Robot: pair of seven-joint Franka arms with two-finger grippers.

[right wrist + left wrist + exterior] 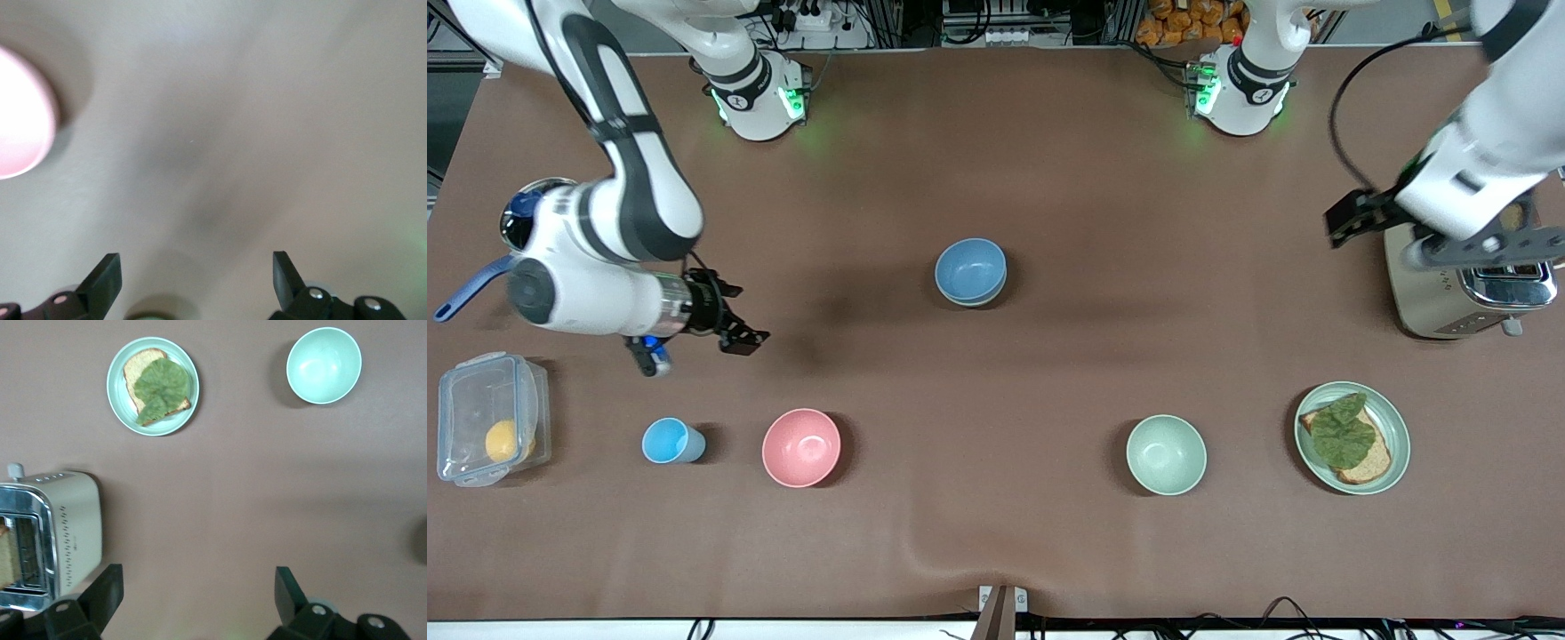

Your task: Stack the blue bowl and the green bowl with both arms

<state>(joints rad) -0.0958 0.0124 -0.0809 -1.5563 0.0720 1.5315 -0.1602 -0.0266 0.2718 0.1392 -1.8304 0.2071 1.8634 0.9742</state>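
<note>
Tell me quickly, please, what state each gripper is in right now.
Left gripper: open, empty, over the toaster.
Right gripper: open, empty, above the table near the pink bowl.

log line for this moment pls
left gripper open over toaster | right gripper open over table | blue bowl, green bowl apart, unstacked

You're seeing matte bowls, blue bowl (pixel 970 270) and green bowl (pixel 1166 454), a glossy chrome-topped toaster (pixel 1467 298), and a clear plastic container (pixel 487 418).

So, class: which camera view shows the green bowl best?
The left wrist view: the green bowl appears whole and large, its hollow open to the camera. The front view shows the bowl whole too, but smaller. The right wrist view does not show it.
</note>
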